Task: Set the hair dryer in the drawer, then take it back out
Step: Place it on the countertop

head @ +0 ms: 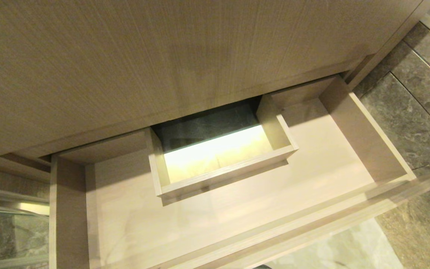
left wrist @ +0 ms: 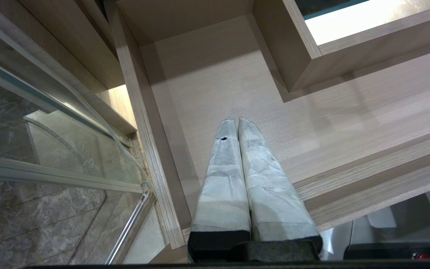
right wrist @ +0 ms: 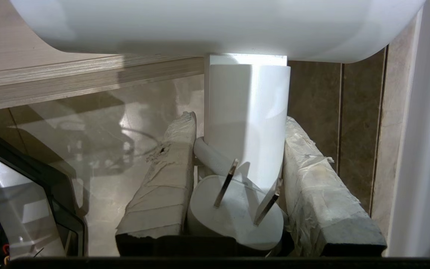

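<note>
1. The drawer (head: 237,209) stands pulled out from the wood-grain cabinet front (head: 144,63); the head view shows only bare light-brown board on its floor
2. A rectangular boxed cut-out (head: 218,157) sits at the drawer's rear middle, open at the bottom, with a brightly lit patch and dark stone showing through it
3. Neither arm appears in the head view
4. The left gripper (left wrist: 236,120) hangs over the drawer's left front part, near its left side wall; its two cloth-wrapped fingers (left wrist: 222,179) lie pressed together with nothing between them, so the jaws are closed and empty
5. Beside that end of the drawer a glass panel (left wrist: 50,157) with a metal edge stands over grey marble floor (left wrist: 32,228)
6. The right gripper (right wrist: 239,119) is outside the drawer, with marble floor and a wood-grain edge (right wrist: 69,82) behind it
7. Its jaws are set to a middling width and clamp the slim white handle of the hair dryer (right wrist: 246,123), one wrapped finger on each side
8. The dryer's fat white barrel spans the far side of the right wrist view, beyond the fingertips
9. A white plug (right wrist: 237,213) with two flat metal prongs rests between the finger bases, close to the camera, with a short stretch of white cord beside it
10. The hair dryer is therefore held in the right gripper, not lying in the drawer
</note>
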Controlling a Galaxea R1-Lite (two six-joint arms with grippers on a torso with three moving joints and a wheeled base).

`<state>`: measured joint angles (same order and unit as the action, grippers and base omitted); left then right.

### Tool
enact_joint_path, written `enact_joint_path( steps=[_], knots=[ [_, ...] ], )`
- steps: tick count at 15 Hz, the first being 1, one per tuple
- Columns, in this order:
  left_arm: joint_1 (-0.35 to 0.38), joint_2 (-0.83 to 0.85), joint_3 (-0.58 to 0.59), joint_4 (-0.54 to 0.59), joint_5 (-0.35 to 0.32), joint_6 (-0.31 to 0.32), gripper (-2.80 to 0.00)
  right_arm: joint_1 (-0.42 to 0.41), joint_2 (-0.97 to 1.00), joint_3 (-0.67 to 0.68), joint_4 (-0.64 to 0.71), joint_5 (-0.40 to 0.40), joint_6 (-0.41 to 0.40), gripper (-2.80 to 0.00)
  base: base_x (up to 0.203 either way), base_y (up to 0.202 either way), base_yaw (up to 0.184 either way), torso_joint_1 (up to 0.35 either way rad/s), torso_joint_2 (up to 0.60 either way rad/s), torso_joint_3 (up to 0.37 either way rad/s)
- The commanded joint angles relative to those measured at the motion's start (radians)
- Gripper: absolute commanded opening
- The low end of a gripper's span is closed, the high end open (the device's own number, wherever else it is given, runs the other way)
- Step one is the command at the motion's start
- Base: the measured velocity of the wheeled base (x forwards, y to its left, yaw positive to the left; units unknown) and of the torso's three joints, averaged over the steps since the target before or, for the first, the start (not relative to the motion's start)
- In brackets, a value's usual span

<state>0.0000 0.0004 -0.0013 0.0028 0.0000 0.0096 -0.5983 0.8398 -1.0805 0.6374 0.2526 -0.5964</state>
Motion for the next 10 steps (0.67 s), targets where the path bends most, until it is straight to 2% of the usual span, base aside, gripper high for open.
enact_joint_path(
  steps=[1, 6, 10],
  knots=[
    [0.0, 0.0, 0.001, 0.0, 0.0, 0.0, -2.8, 0.0, -0.004, 0.005, 0.006, 0.002, -0.003, -2.8, 0.0, 0.0, 0.0, 0.0, 0.0, 0.0],
    [0.0, 0.0, 0.0, 0.0, 0.0, 0.0, -2.8, 0.0, -0.005, 0.005, 0.004, 0.002, -0.002, -2.8, 0.0, 0.0, 0.0, 0.0, 0.0, 0.0],
    [0.0, 0.0, 0.001, 0.0, 0.0, 0.0, -2.8, 0.0, -0.005, 0.005, 0.007, 0.002, 0.0, -2.8, 0.003, -0.008, 0.137, 0.003, 0.0, 0.002]
  ],
)
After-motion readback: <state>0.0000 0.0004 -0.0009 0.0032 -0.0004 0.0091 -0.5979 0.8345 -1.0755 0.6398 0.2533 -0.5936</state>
